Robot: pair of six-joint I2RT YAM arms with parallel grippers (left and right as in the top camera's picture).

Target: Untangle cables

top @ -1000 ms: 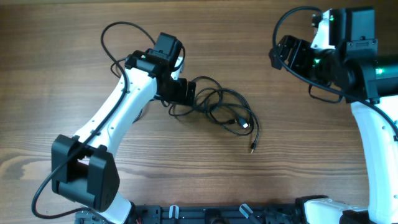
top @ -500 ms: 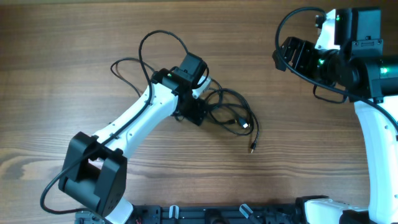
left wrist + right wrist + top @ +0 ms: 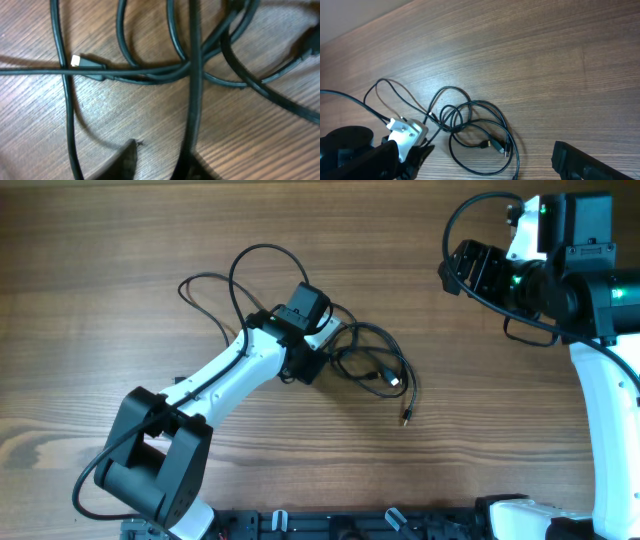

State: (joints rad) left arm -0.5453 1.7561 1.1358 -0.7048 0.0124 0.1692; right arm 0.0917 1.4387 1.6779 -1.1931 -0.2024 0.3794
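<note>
The cables lie in a loose black tangle at the table's middle, and a silver-tipped plug trails off to the lower right. My left gripper is down on the tangle's left edge. In the left wrist view its jaws are narrowed around one upright cable strand that runs along the right finger. Bare wood shows between that strand and the left fingertip. A small light-tipped plug lies beyond. My right gripper hangs wide open and empty at the far right. Its view shows the tangle's plugs.
The left arm's own thicker black wire loops over the table behind its wrist. The left arm's white wrist block shows in the right wrist view. Bare wooden table lies between the tangle and the right arm.
The left arm swung right and came down on the tangle's left side. Its jaws went from wide open to narrow around a strand. The right arm barely moved.
</note>
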